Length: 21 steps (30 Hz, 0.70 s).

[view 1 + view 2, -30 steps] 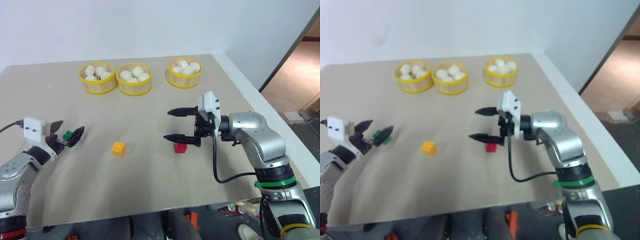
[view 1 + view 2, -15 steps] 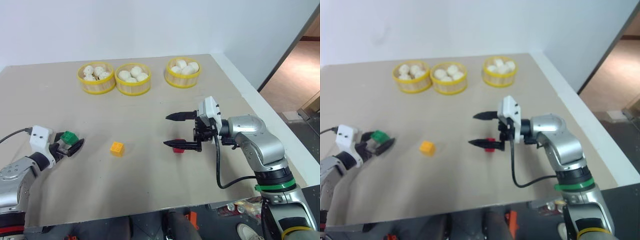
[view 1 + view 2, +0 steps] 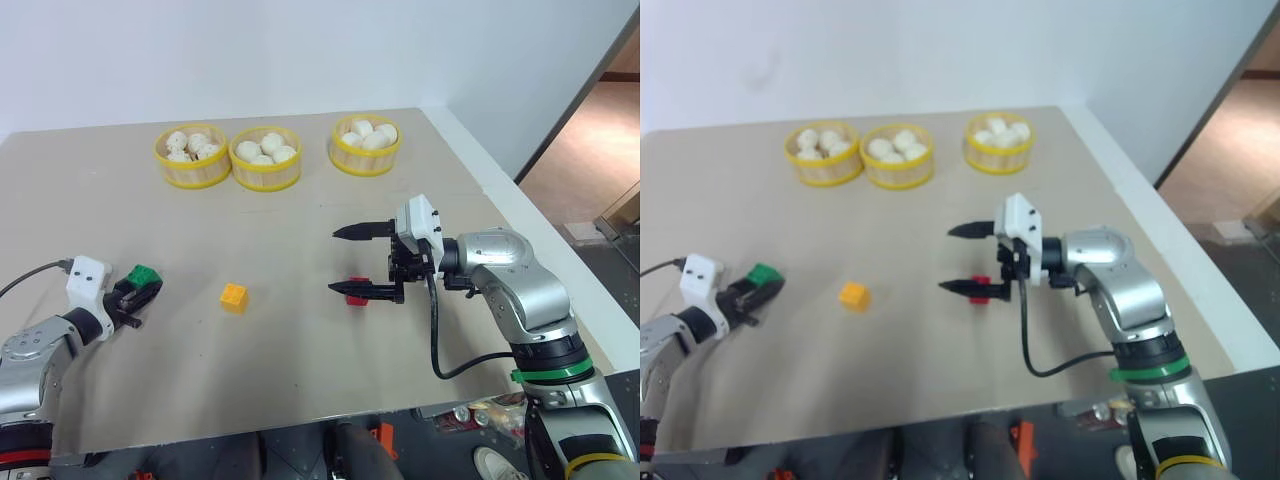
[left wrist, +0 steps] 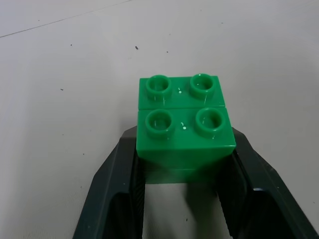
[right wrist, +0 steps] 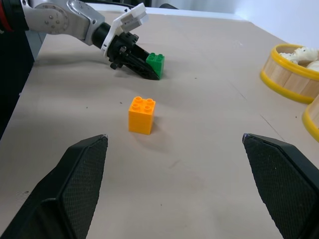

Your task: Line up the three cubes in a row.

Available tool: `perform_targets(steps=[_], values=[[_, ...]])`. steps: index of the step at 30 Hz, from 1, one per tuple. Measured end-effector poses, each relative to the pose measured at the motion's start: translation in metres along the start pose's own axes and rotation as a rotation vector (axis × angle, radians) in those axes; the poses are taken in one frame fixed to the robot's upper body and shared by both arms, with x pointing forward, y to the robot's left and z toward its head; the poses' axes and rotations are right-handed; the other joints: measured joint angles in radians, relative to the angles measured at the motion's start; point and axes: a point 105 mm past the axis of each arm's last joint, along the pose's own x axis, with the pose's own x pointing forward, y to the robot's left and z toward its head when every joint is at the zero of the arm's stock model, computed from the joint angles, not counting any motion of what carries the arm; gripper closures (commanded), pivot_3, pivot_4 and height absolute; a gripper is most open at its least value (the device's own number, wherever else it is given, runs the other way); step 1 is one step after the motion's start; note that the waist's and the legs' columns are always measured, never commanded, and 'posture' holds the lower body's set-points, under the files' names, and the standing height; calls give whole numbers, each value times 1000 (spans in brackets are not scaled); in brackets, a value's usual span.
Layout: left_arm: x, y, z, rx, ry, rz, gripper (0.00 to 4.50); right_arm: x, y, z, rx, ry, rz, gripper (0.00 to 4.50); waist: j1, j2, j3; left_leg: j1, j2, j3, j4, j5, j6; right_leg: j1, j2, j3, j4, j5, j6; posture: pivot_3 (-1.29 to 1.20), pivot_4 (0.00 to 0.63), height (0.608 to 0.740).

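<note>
The yellow-orange cube (image 3: 235, 297) is taken as the landmark; it is set upright on the tan table (image 3: 300, 360), studs up, apart from everything else. To its left, well apart, the green cube (image 4: 183, 124) is clamped between the two black fingers (image 4: 117, 194) of the left gripper (image 3: 137, 297), which are pressed against its two side faces; the cube is kept low at the table surface with its studs up, though contact with the table cannot be judged. To the right of the yellow-orange cube, at about the same depth on the table, the red cube (image 3: 356, 291) is seen, partly covered by the lower finger of the right gripper (image 3: 356, 261). That gripper is held with its fingers spread wide, pointed toward the yellow-orange cube, and nothing is gripped between them; whether the lower finger touches the red cube cannot be told. Far behind the yellow-orange cube, three yellow-rimmed baskets (image 3: 267, 177) of white buns are lined along the back of the table.
</note>
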Motion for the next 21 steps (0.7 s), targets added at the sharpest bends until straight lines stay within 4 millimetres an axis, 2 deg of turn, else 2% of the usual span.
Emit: perform_targets(steps=[7, 9, 11, 12, 13, 15, 16, 18, 21], values=[[-9, 3, 5, 57, 18, -38, 3164, 0, 1, -1, -7, -1, 12, 0, 0, -1, 0, 0, 1, 0, 0, 0, 0, -1, 1, 0, 0, 0, -1, 0, 150, 740], [-14, 0, 25, 157, -25, -102, 3164, -1, 0, -2, -6, 2, 10, 0, 0, -2, 0, 0, 1, 0, 0, 0, 0, -2, 1, 0, 1, 0, -2, 0, 150, 740], [-11, -11, 54, 223, -101, -174, 3164, -1, 0, -2, -7, 6, 13, 0, 6, -2, 0, -1, 1, 0, 0, 0, -1, -1, 0, -1, 1, 0, -2, 0, 150, 740], [-8, -22, 77, 249, -171, -226, 3164, -1, 0, -1, -10, 5, 17, 0, 10, -2, 0, -1, 1, 0, 0, 1, -1, -1, 0, 0, 1, 1, -2, 0, 150, 740], [-6, -28, 88, 265, -196, -255, 3164, -1, 0, -1, -11, 5, 20, 0, 10, -2, 0, -1, 0, 0, 0, 1, -2, -1, 0, 0, 1, 1, -1, 0, 150, 740], [-1, -60, 120, 334, -249, -409, 3164, -5, 1, -1, 11, 17, 34, 0, 6, -2, 0, -1, 0, 3, 1, 1, -2, -1, 0, 2, 0, 2, 1, 0, 150, 740], [0, -63, 123, 339, -253, -424, 3164, -5, 1, -1, 13, 19, 35, 0, 4, -2, 0, -1, -1, 3, 1, 1, -2, -1, 0, 2, 0, 2, 1, 0, 150, 740], [8, -87, 132, 357, -245, -542, 3164, -11, 1, -2, 27, 35, 42, 0, 2, -2, 0, -1, -1, 2, 1, 1, -2, -1, 0, 3, 0, 2, 2, 0, 150, 740], [20, -121, 132, 376, -211, -684, 3164, -18, 0, -3, 22, 56, 35, 0, -1, -2, 0, -1, -1, 3, 0, 1, -1, -1, 1, 3, 0, 1, 2, 0, 150, 740]])
